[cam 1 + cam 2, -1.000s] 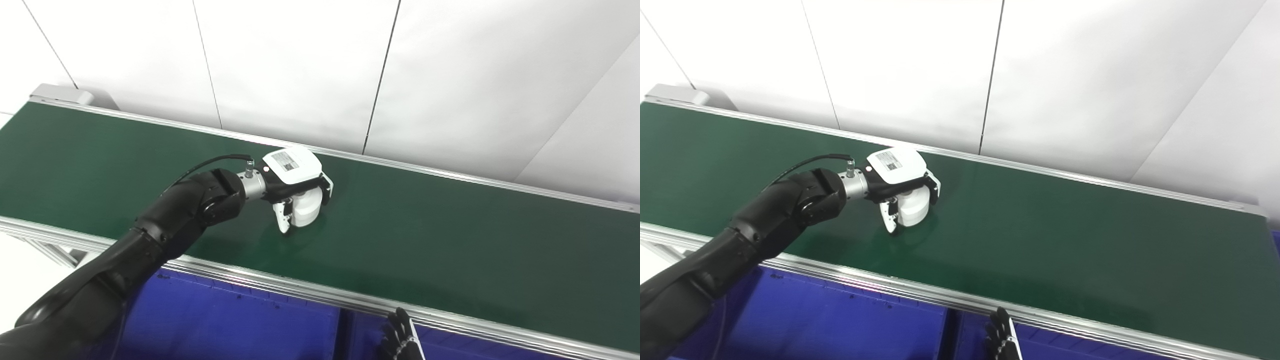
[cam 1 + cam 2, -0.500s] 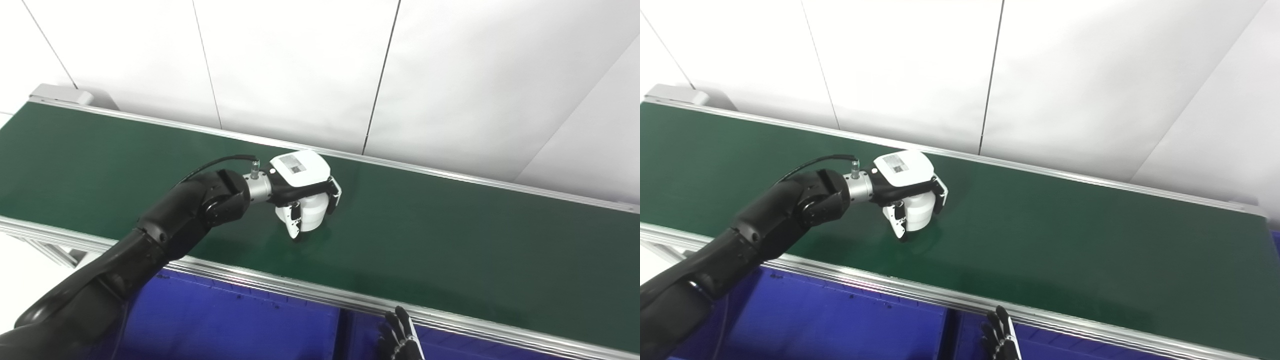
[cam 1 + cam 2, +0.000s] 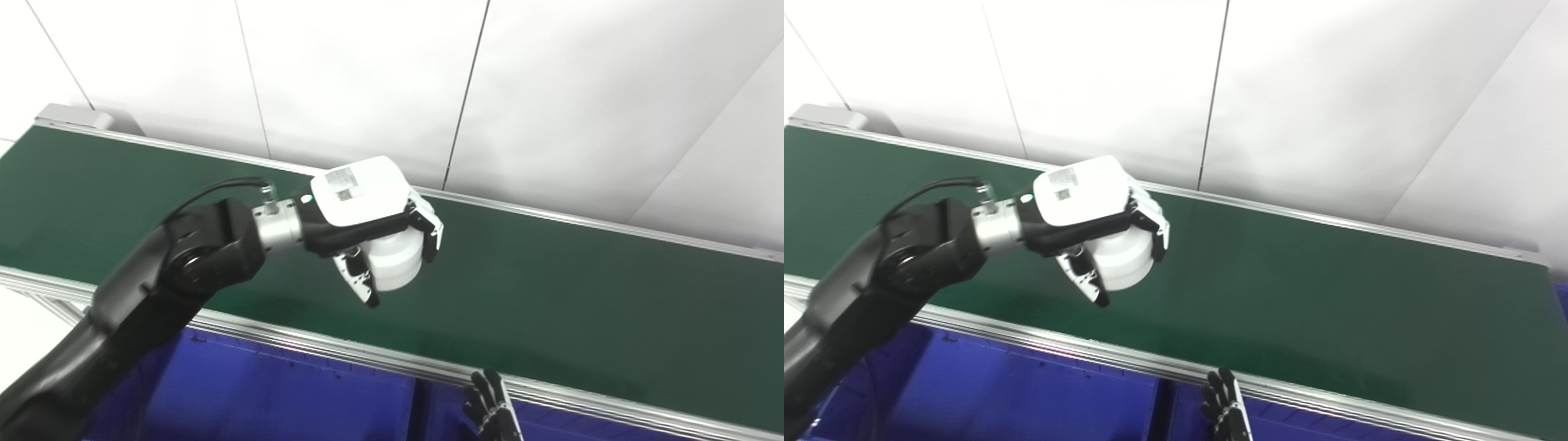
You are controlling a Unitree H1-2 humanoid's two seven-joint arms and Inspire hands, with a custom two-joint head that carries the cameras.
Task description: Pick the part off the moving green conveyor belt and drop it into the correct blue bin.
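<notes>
Now my left hand [image 3: 373,236] is gripping the white part [image 3: 397,263] from above, holding it over the green belt [image 3: 551,294].

The dark green conveyor belt [image 3: 551,294] lies bare to the right of the left hand [image 3: 373,233], giving open room along its whole width there. That hand, fingers [image 3: 429,229] wrapped around a white cylindrical plastic part [image 3: 398,263], hangs above the belt and blocks its middle stretch. A silver aluminium side rail [image 3: 343,343] runs between the belt and the deep blue plastic bins [image 3: 269,392] below. The right hand [image 3: 490,410] rises at the bin divider, just beside the rail. White wall panels [image 3: 367,79] close the far side.
</notes>
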